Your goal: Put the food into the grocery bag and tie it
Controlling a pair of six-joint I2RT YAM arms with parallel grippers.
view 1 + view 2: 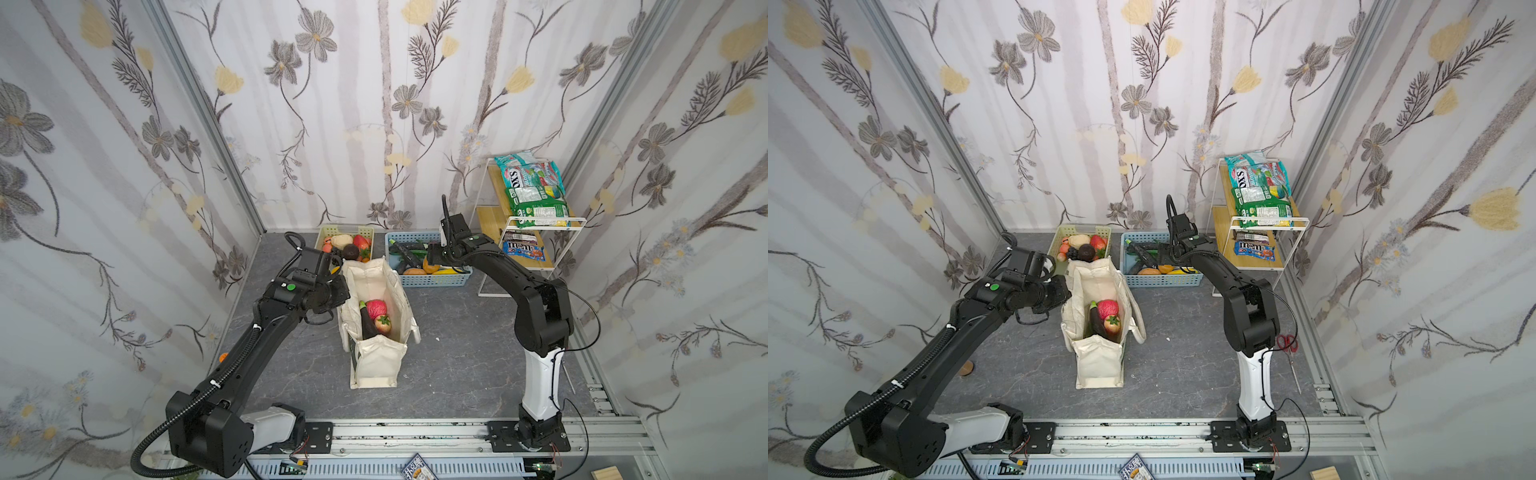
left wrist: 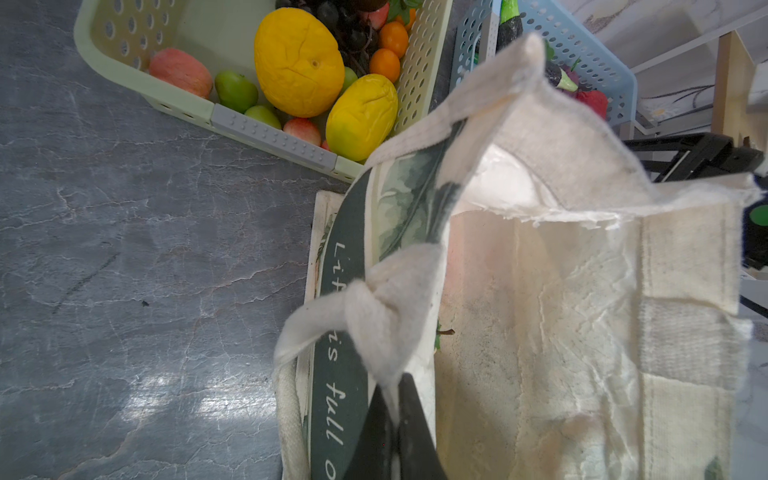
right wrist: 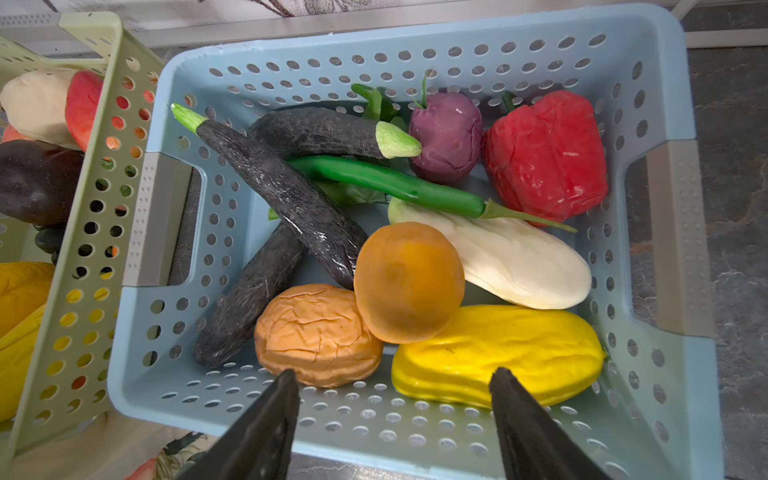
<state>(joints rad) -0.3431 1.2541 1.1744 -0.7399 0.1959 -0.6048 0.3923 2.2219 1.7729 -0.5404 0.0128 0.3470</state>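
The left pincer point(image 2: 395, 411) is pressed together on a knotted cream strap handle point(image 2: 374, 311) of the grocery bag point(image 1: 376, 361), apparently holding its mouth open. The bag stands upright on the bench point(image 1: 457, 365) between the two arms, just in front of the pale green basket point(image 1: 345, 229), with a dark aubergine point(image 1: 368, 324) and two red fruits inside. The right pincer point(image 3: 392, 374) is spread and empty above the near edge of the blue basket point(image 3: 415, 436), closest to a yellow vegetable point(image 3: 498, 357) and a wrinkled orange one point(image 3: 318, 334). Loading looks only partly done, and tying comes later. Next, the right pincer should descend, close on one piece, lift clear of the basket wall and carry it to the bag.
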